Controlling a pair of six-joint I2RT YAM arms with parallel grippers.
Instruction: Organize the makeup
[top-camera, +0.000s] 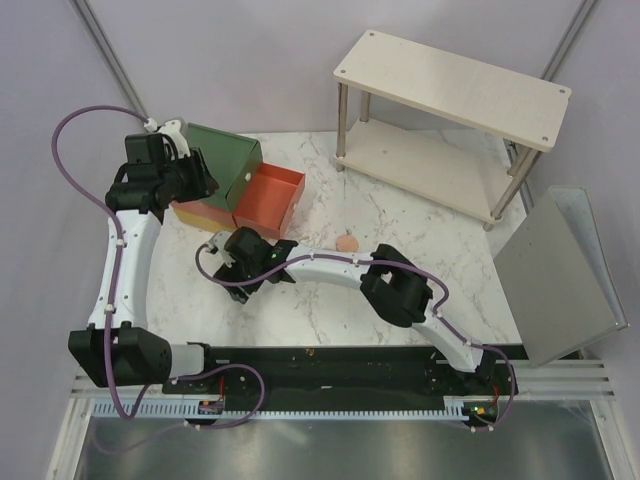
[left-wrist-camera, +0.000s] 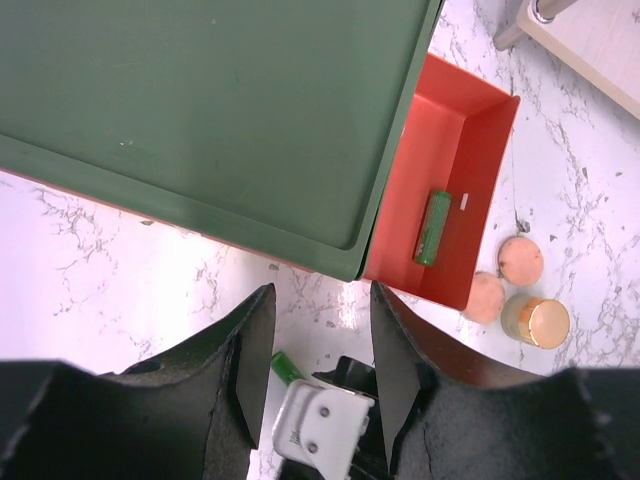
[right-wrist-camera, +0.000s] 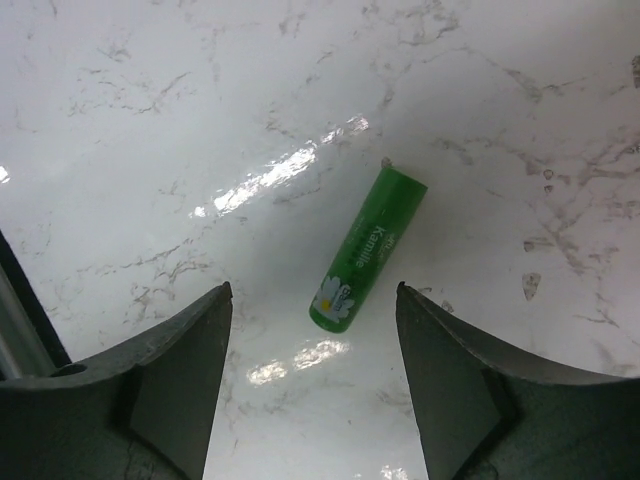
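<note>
A green lip-balm tube (right-wrist-camera: 367, 250) lies on the marble between the open jaws of my right gripper (right-wrist-camera: 312, 287), which hovers above it without touching. In the top view the right gripper (top-camera: 232, 265) is in front of the drawer box. A second green tube (left-wrist-camera: 434, 228) lies in the open orange drawer (left-wrist-camera: 480, 160). Two pink discs (left-wrist-camera: 520, 260) and a round gold pot (left-wrist-camera: 537, 322) sit just right of the drawer. My left gripper (left-wrist-camera: 320, 295) is open and empty above the box's front edge. The orange-brown tube, mint-green case and T-shaped tool are out of view.
The green drawer box (top-camera: 225, 155) stands at the back left with its orange drawer (top-camera: 270, 198) pulled out. A two-tier wooden shelf (top-camera: 450, 110) stands at the back right. A grey metal panel (top-camera: 560, 275) leans at the right edge.
</note>
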